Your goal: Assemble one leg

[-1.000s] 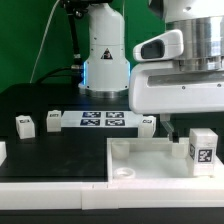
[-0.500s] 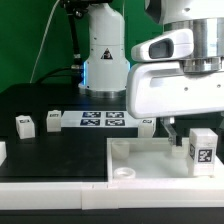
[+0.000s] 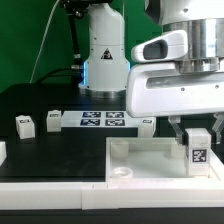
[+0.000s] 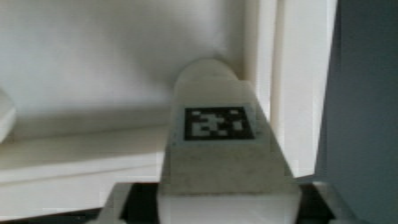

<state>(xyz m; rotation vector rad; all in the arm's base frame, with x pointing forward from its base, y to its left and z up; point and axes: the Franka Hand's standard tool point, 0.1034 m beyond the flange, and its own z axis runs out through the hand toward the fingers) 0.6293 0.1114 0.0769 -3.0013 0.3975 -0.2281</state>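
The leg [image 3: 198,150], a small white block with a black-and-white tag, stands upright on the large white square tray-like part [image 3: 150,158] at the exterior view's right. My gripper [image 3: 197,135] is down over it, with a finger on each side of its upper part. In the wrist view the leg [image 4: 217,130] fills the space between the jaws, and its sides meet the dark pads of my gripper [image 4: 217,205]. The gripper is shut on the leg.
Two more white leg blocks [image 3: 25,125] [image 3: 52,121] stand on the black table at the exterior view's left, and a third [image 3: 146,124] by the marker board [image 3: 100,121]. The robot base [image 3: 105,55] is behind. A round socket [image 3: 124,172] sits in the tray's near corner.
My gripper has closed around the leg. The leg has shifted slightly toward the exterior view's left between the fingers.
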